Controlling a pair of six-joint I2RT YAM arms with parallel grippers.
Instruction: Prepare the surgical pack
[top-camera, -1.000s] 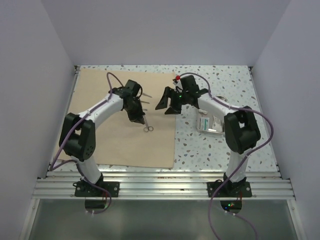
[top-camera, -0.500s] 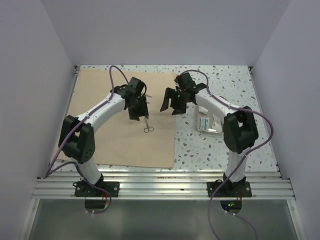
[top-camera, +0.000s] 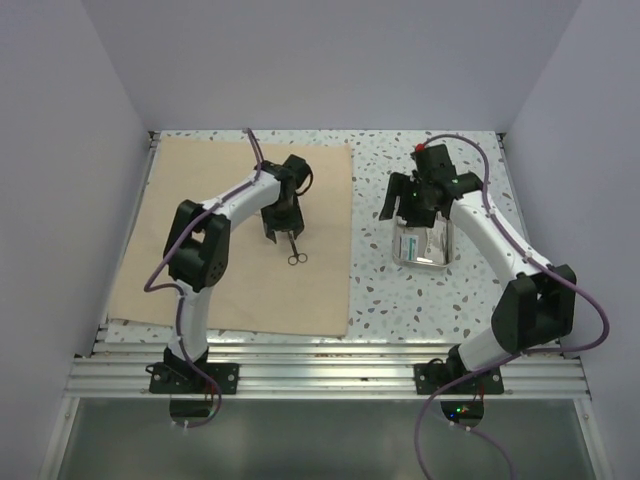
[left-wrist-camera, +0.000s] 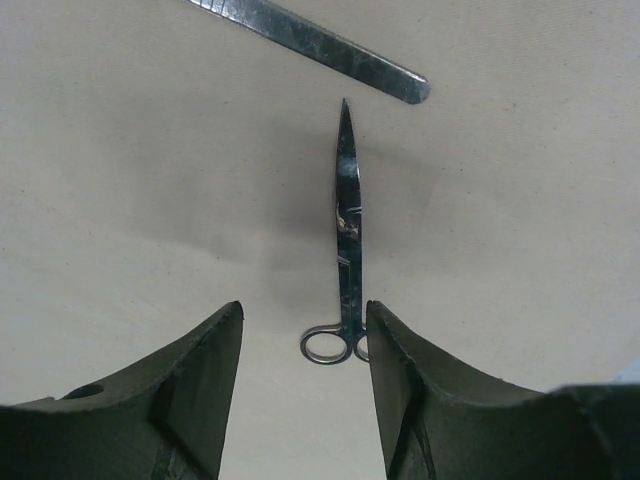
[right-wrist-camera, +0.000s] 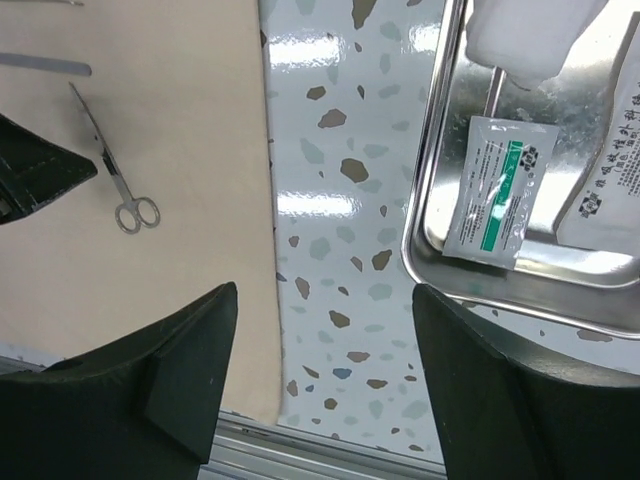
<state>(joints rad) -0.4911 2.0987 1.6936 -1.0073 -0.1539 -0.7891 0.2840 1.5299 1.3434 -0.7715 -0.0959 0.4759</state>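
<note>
The left gripper (left-wrist-camera: 303, 308) is open and holds nothing. The scissors (left-wrist-camera: 347, 240) lie flat on the tan cloth (left-wrist-camera: 120, 150) right in front of it, with the finger rings just between its two fingers and the sharp tip pointing away. A flat steel tool (left-wrist-camera: 320, 45) lies a little past that tip. The right gripper (right-wrist-camera: 322, 298) is wide open and empty too, above the speckled table (right-wrist-camera: 340, 150). The shiny tray (right-wrist-camera: 425, 200) sits on one side of it, with a white packet (right-wrist-camera: 500, 190) and gauze (right-wrist-camera: 530, 35) inside. The cloth's edge is on its other side.
</note>
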